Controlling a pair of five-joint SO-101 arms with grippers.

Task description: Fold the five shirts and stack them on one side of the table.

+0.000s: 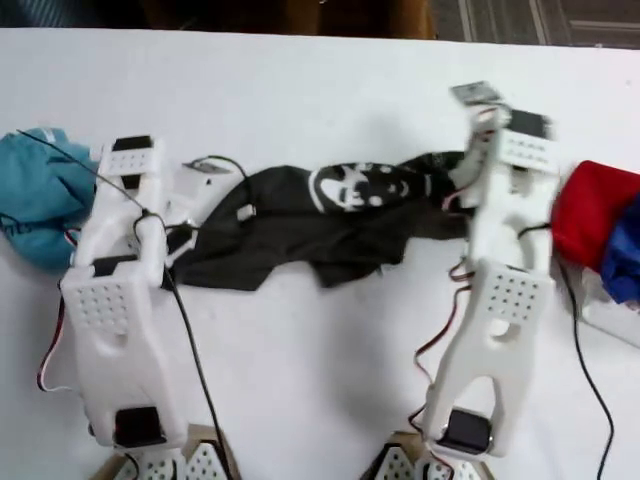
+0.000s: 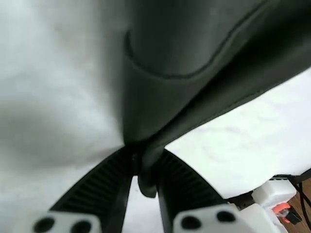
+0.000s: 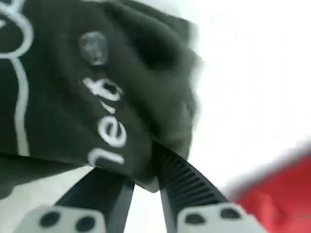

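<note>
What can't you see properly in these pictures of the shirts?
- High view: the right edge cuts off the blue shirt, so its shape is unknown.
- High view: the left arm covers part of the teal shirt and one end of the black shirt.
- Right wrist view: the edge cuts off the red shirt.

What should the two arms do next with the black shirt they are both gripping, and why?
Probably draw the two grippers a little apart to pull the cloth taut. The left gripper and the right gripper are each shut on an end of the black shirt, which lies wrinkled and bunched on the table between them, too crumpled to fold cleanly.
</note>
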